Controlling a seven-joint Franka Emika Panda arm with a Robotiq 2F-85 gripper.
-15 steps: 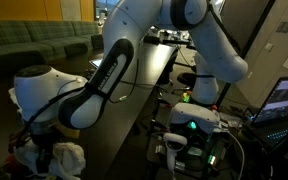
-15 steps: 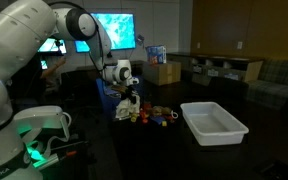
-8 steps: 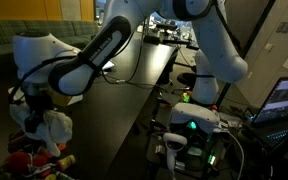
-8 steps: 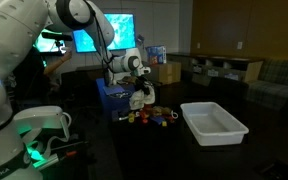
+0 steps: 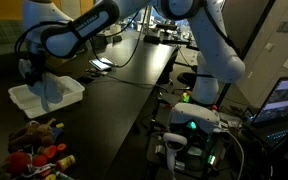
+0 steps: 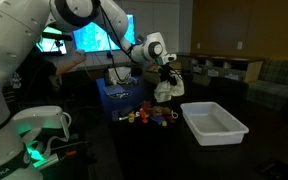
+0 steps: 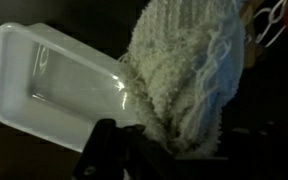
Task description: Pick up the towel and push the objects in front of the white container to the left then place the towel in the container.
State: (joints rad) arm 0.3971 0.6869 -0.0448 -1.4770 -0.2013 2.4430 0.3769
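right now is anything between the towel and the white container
Nothing visible does. The towel hangs from the shut pincer in open air near the white container; the toys lie lower, on the table, to one side.

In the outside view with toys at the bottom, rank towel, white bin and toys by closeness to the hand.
1. towel, gripped in the hand.
2. white container, right by the hanging towel.
3. toys, off toward the picture's bottom.
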